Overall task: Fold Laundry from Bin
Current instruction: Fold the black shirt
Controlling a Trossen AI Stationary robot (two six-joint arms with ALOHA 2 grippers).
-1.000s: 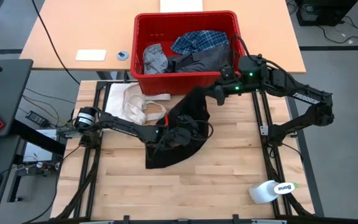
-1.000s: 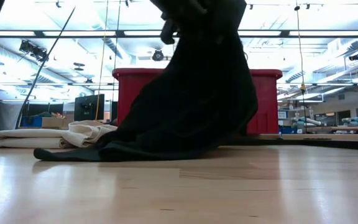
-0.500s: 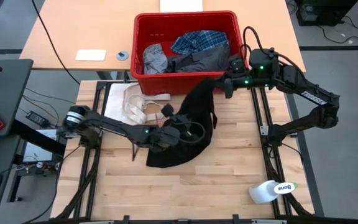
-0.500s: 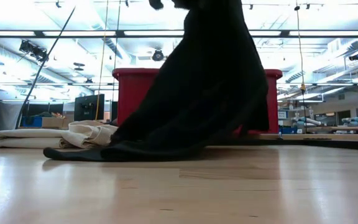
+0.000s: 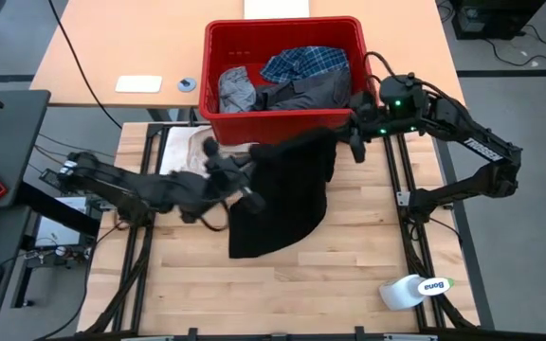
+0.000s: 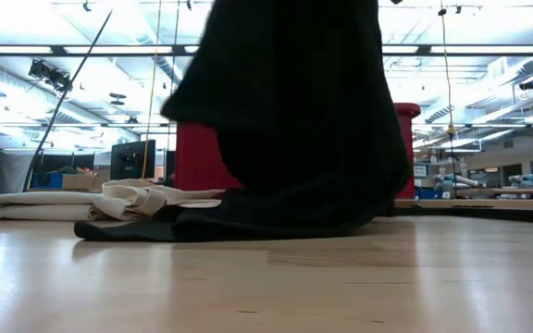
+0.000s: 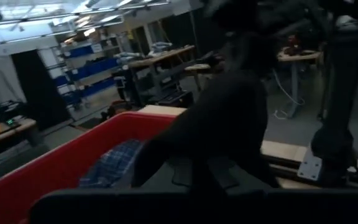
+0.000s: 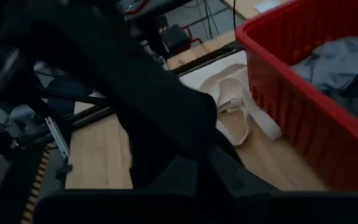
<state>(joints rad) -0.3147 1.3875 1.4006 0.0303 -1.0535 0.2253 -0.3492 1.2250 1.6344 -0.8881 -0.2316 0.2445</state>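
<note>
Black garment (image 5: 287,194) is held up off the worktop (image 5: 349,275), stretched between both grippers along its top edge; lower hem is draped on the wood near the middle of the worktop, just in front of the red bin (image 5: 218,118). In the low view the garment (image 6: 294,120) hangs like a curtain, hiding most of the bin (image 6: 197,157).

Left gripper (image 5: 246,186) is clamped shut on the garment's left top corner, just in front of the bin's front wall. Right gripper (image 5: 355,139) is pinched shut on the right top corner, beside the bin's front right corner.

Remaining laundry is left in the bin: plaid shirt (image 5: 303,62) at the back, light grey piece (image 5: 236,90) on the left, dark grey piece (image 5: 311,92) at front right.

Cream cloth (image 5: 190,156) with strap loops is lying at the worktop's back left corner, partly covered by the left arm. A white spray bottle (image 5: 415,289) is standing near the front right corner.
</note>
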